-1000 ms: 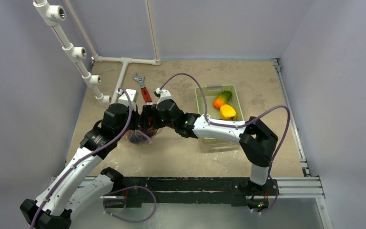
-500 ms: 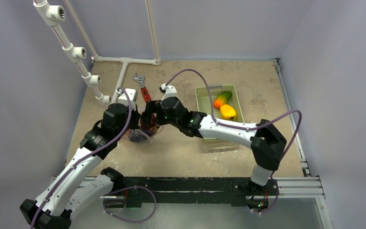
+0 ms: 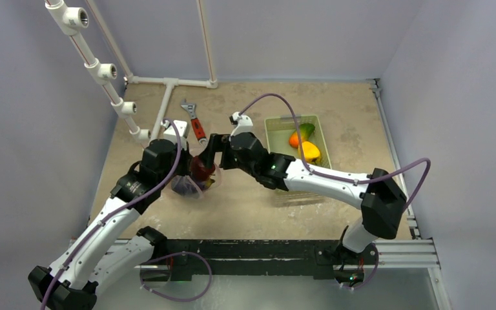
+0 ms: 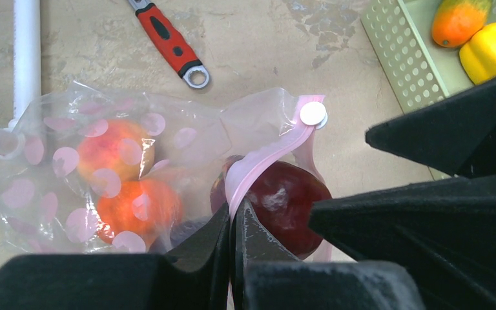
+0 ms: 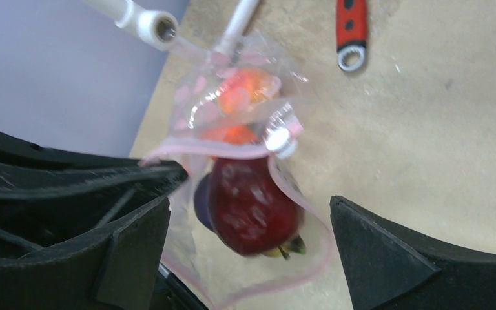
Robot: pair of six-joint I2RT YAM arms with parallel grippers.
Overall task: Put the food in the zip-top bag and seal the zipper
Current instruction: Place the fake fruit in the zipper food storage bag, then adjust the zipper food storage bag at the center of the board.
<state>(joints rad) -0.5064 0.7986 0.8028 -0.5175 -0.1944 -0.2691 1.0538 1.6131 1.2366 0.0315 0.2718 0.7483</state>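
Left gripper (image 4: pixel 231 216) pinches the zipper (image 4: pixel 265 155) of the zip-top bag (image 4: pixel 71 129), right gripper (image 5: pixel 250 197) spread wide over red apple (image 4: pixel 284 206), seemingly partway inside.

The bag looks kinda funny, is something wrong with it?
A bit. The bag gapes open: a dark red fruit sits right in its mouth, with the pink zipper strip looped around it, unsealed. The left claw pinches that strip. An orange piece and a yellow one lie in the green basket.
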